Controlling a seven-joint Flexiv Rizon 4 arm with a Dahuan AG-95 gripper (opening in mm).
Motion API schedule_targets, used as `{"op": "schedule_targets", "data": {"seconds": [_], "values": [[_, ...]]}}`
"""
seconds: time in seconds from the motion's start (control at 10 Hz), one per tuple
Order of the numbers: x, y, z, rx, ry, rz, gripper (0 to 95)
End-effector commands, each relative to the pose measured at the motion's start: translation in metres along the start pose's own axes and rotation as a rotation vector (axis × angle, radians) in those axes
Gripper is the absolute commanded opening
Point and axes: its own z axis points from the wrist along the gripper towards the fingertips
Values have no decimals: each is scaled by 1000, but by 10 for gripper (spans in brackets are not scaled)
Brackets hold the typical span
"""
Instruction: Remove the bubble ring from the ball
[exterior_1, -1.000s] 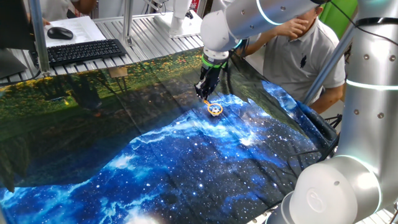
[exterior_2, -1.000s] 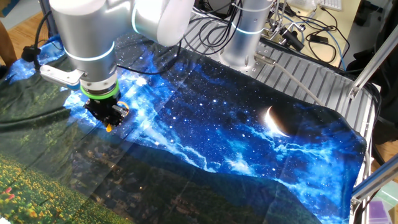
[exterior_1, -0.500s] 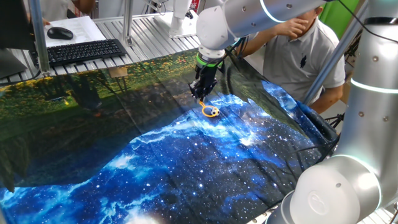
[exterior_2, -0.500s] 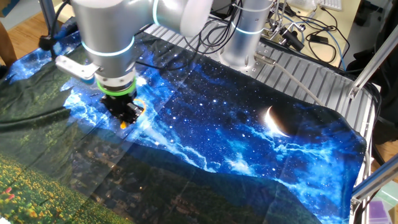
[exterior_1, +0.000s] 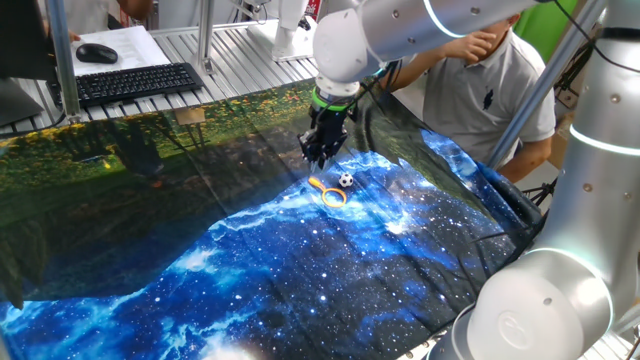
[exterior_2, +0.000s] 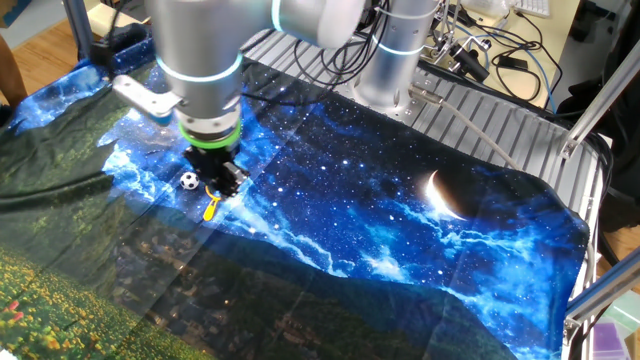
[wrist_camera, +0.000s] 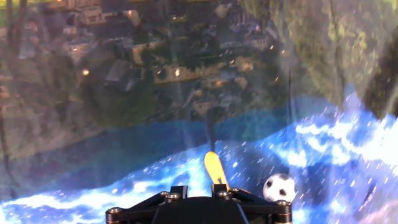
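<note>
Orange-yellow plastic forms the thin bubble ring, a small hoop with a short straight handle, which lies on the glossy starry-blue and dark landscape-printed cloth covering the worktop. The tiny white ball with black patches rests on the same cloth just beside the hoop and outside it, the two apart in one fixed view. In the other fixed view the ball sits to the left of the black two-finger hand, while the ring's handle shows just below the hand. The hand hangs from the silver arm above the ring's handle end. In the hand view the orange handle runs forward from the black hand body and the ball lies to its right; the fingers are not pinching the handle. A black keyboard lies behind the cloth.
</note>
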Motion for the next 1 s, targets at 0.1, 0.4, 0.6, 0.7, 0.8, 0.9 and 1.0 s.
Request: {"op": "schedule_targets", "data": {"seconds": [0.1, 0.4, 0.6, 0.7, 0.8, 0.9, 1.0], "values": [[1, 2, 1, -9, 9, 1, 0], [1, 3, 1, 3, 3, 12, 0], [5, 5, -1, 3, 10, 32, 0], [7, 5, -1, 4, 8, 37, 0], [7, 5, 0, 9, 10, 43, 0], [8, 5, 0, 8, 17, 54, 0], [12, 5, 0, 9, 18, 62, 0]]}}
